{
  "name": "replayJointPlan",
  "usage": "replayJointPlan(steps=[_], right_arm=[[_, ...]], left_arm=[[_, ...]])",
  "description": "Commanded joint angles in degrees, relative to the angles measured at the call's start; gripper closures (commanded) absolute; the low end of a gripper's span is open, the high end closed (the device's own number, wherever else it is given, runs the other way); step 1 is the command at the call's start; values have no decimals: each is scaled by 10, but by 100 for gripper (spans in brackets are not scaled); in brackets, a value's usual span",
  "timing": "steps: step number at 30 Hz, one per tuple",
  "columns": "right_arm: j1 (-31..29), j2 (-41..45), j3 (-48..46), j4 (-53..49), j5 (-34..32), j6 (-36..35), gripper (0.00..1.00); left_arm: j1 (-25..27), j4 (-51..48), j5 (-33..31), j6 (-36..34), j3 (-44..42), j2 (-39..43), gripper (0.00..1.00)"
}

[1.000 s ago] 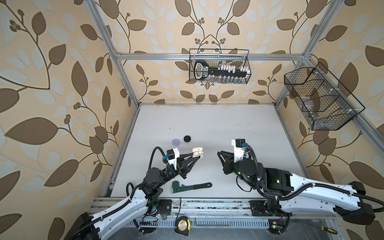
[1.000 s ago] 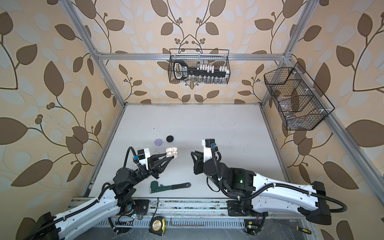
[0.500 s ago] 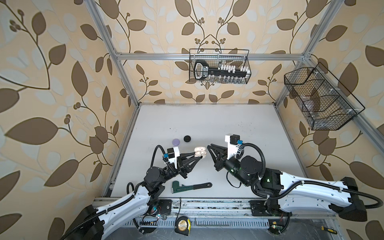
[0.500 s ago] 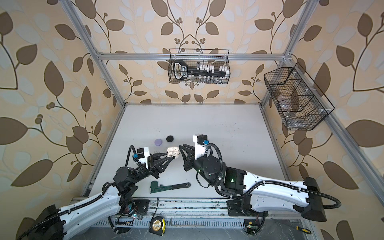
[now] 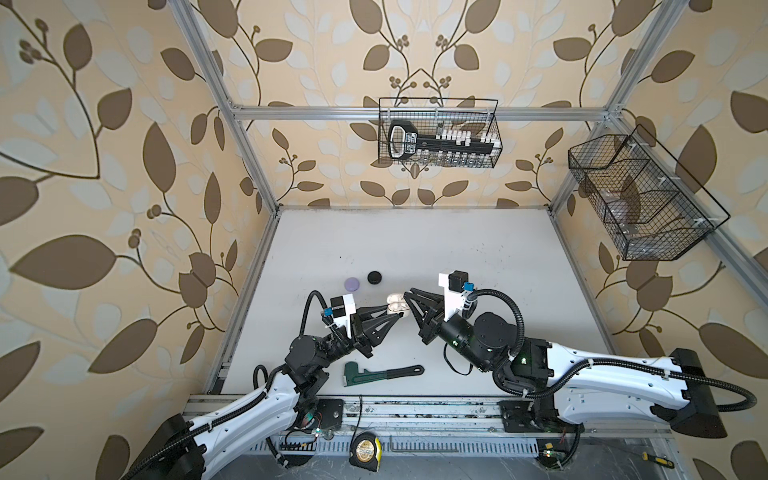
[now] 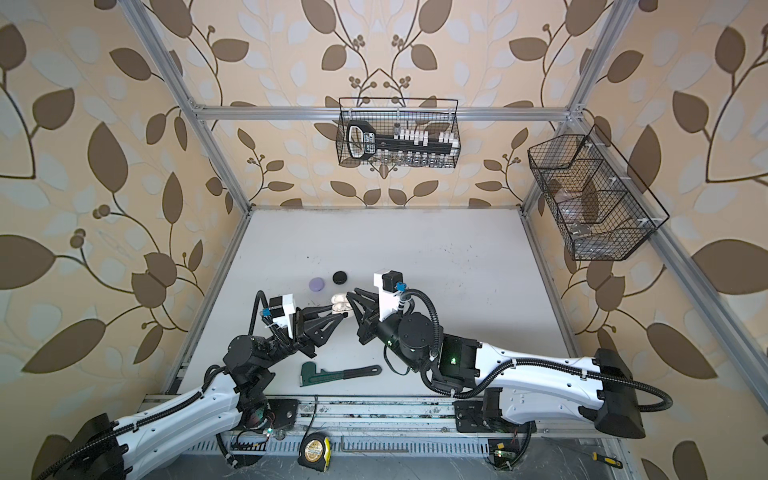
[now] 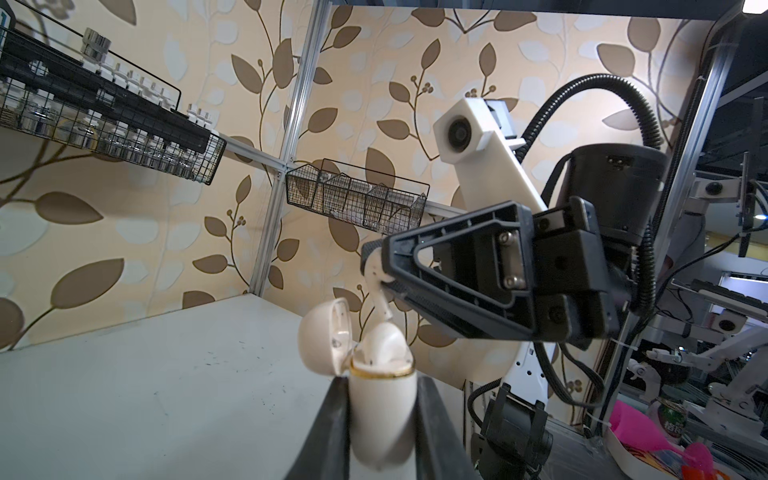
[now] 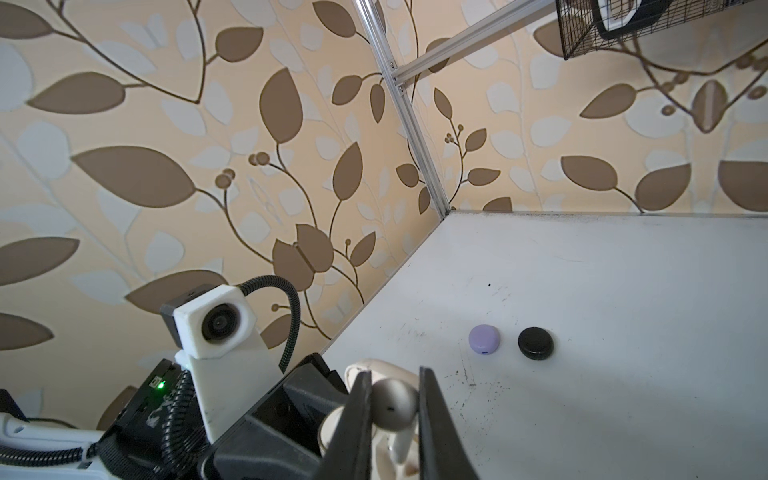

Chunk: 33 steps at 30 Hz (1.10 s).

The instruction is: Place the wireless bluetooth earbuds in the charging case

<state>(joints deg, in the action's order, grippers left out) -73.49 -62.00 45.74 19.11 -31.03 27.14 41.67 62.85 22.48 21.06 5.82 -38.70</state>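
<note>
Now, the seating step: slow and straight.
My right gripper (image 8: 393, 376) pinches the white earbud (image 8: 392, 402), stem down; my left gripper (image 7: 381, 384) clamps the open charging case (image 7: 382, 419) above the middle of the tabletop (image 5: 415, 249). I would descend gently, with the stem over the free socket.

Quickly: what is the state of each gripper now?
The left gripper is closed, holding the case, lid open.
The right gripper is closed, holding an earbud.
</note>
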Motion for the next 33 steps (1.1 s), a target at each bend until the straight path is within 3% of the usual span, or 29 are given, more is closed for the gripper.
replayJointPlan(steps=[1,24,33], right_arm=[[-3,-6,-14,23,3,-9,85],[-18,-13,-31,33,-18,-30,87],[-33,-9,-59,75,-43,-65,88]], left_arm=[[3,45,11,2,23,7,100],[3,58,2,15,27,30,100],[3,54,-31,30,21,46,100]])
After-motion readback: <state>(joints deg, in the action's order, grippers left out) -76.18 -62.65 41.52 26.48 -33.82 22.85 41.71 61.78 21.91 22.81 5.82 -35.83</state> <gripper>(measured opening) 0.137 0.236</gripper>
